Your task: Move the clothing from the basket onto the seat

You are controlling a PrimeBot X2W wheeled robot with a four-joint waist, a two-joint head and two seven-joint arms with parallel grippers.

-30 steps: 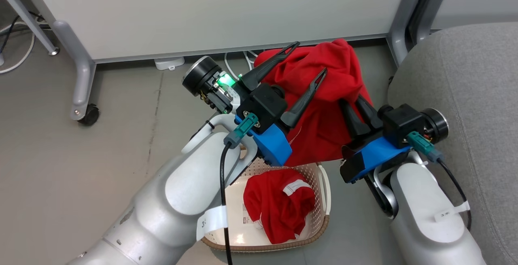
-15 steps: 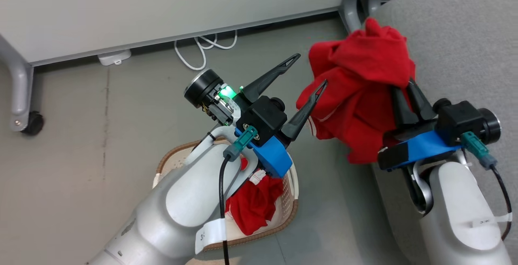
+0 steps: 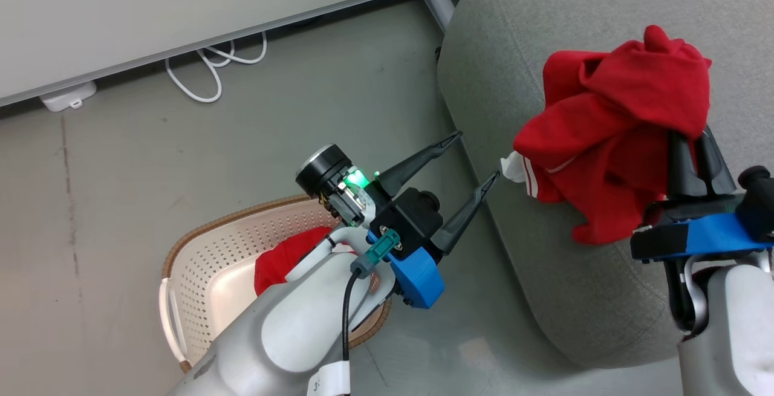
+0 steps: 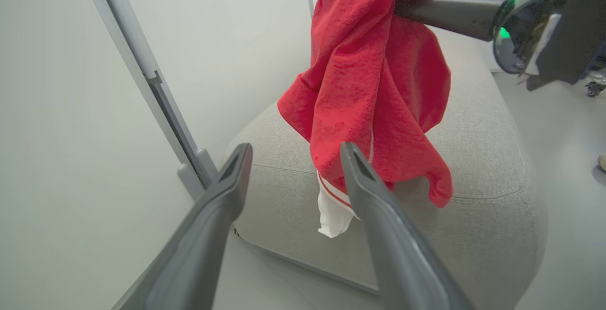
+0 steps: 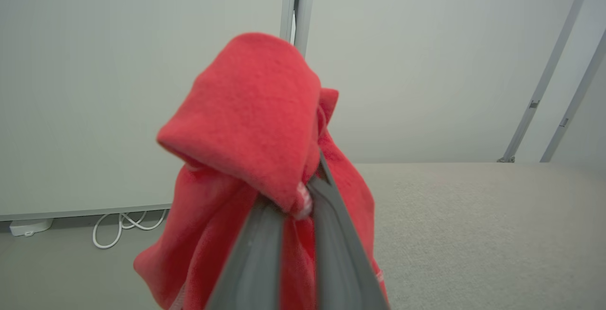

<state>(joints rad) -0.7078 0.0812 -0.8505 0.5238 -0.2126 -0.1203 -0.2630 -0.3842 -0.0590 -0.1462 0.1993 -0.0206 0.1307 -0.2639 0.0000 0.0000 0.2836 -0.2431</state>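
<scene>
My right gripper (image 3: 693,139) is clamped on a bright red soft garment with white trim (image 3: 617,112) — it hangs bunched over the light grey upholstered seat cushion (image 3: 502,81), two o'clock in the head view. My left gripper (image 3: 478,154) is spread wide, holding nothing, by the cushion's edge. At seven o'clock the cream perforated plastic basket with a brown rim (image 3: 199,233) sits on smooth grey floor (image 3: 151,154), a second red garment (image 3: 281,260) inside. At eleven a white cable (image 3: 208,75) loops — just under a pale panel (image 3: 181,3).
</scene>
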